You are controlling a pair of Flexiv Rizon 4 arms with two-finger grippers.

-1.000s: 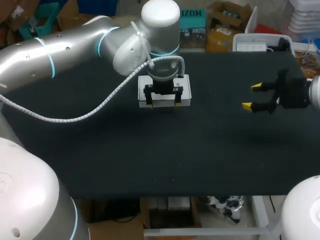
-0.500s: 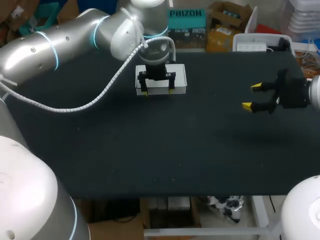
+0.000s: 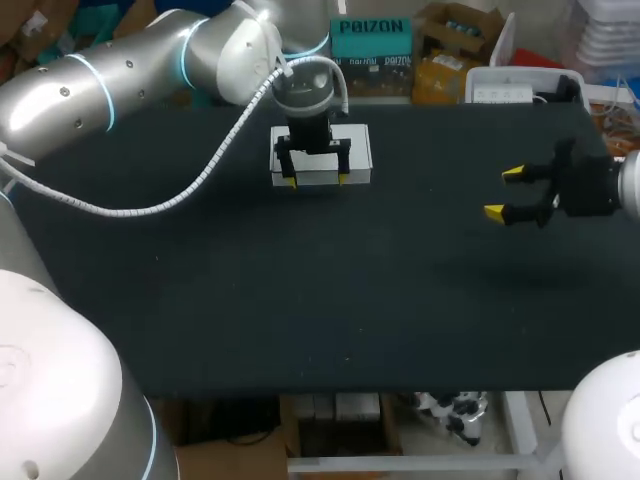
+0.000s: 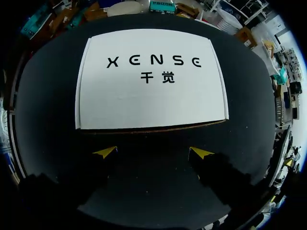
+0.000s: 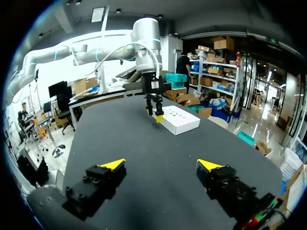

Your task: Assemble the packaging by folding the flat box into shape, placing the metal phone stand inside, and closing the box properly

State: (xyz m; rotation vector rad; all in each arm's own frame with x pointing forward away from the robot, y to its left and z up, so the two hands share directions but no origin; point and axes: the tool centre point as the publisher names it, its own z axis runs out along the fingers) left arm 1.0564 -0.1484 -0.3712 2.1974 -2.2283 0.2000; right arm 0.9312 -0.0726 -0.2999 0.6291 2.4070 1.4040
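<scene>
A black table (image 3: 300,330) is stretching away from the robot. On the nearer part, toward the right side, the right gripper (image 3: 503,192) is hanging above bare tabletop. Its yellow-tipped fingers are standing wide apart and holding nothing, and it is well apart from the box.

Farther off, close to the table's far edge, a white box (image 4: 151,86) is lying flat with its printed lid facing up. It is looking folded into shape and closed; what is inside cannot be told. The left gripper (image 4: 153,152) is hovering over the box's near long edge, pointing down. Its fingers are spread apart and gripping nothing, with the tips showing just off that edge.

The box is probably thin cardboard: light, smooth and somewhat slippery. It is likely stiff along its folds and corners but easy to dent across the broad lid. A safer hold is likely across two opposite side walls, squeezing gently. Anything heavy inside could shift when it is tilted.
</scene>
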